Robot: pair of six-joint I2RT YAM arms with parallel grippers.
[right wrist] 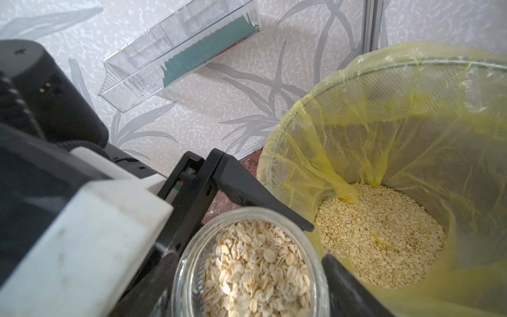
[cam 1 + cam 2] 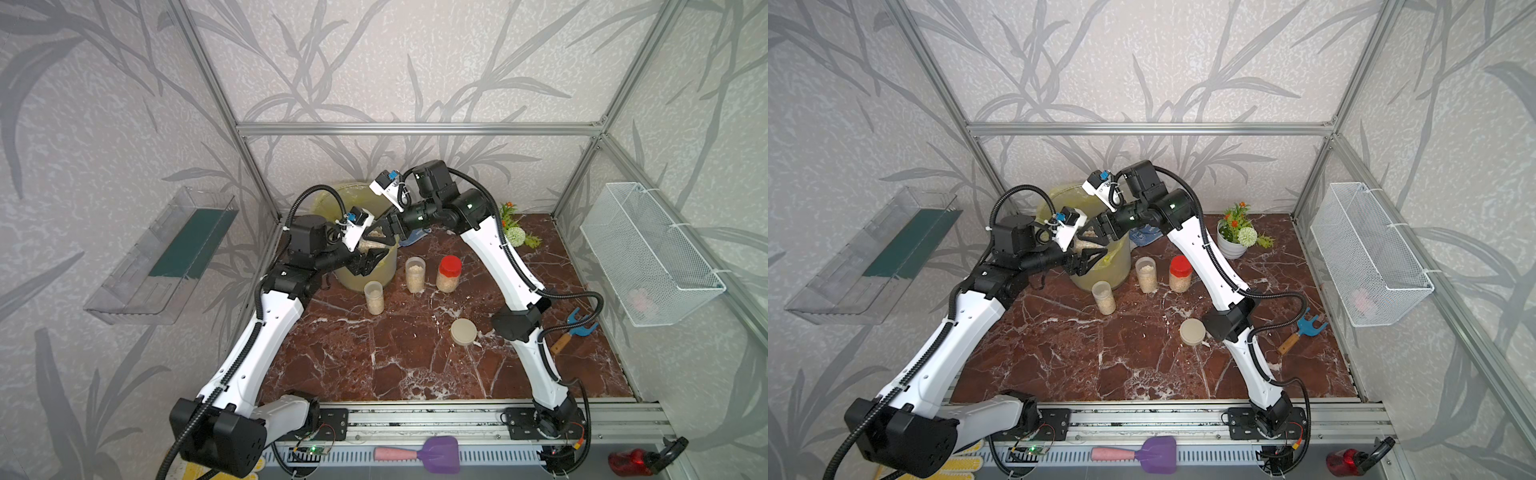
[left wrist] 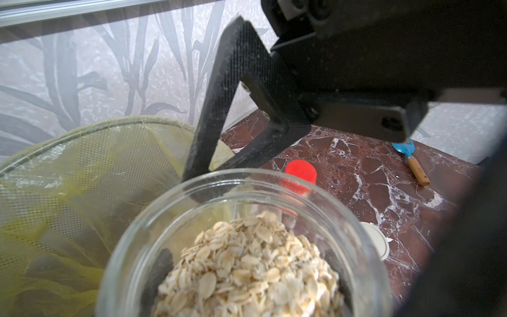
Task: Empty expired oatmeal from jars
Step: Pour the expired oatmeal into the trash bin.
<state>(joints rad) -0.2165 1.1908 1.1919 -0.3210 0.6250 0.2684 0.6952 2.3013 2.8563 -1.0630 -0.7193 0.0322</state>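
- Left gripper (image 2: 369,262) clasps an open jar (image 1: 248,263) of oatmeal (image 1: 255,274), centre-left in both top views.
- Right gripper (image 2: 384,233) flanks the same jar; I cannot tell whether it grips.
- Jar sits at the yellow-lined bucket (image 1: 411,115) rim.

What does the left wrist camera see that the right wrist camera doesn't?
Only the left wrist view shows the red-capped jar, the beige lid lying on the marble table, and a blue tool. Only the right wrist view shows the oatmeal heap at the bottom of the yellow-lined bin, and the clear wall shelf. Both show the open jar of oatmeal and that bin.
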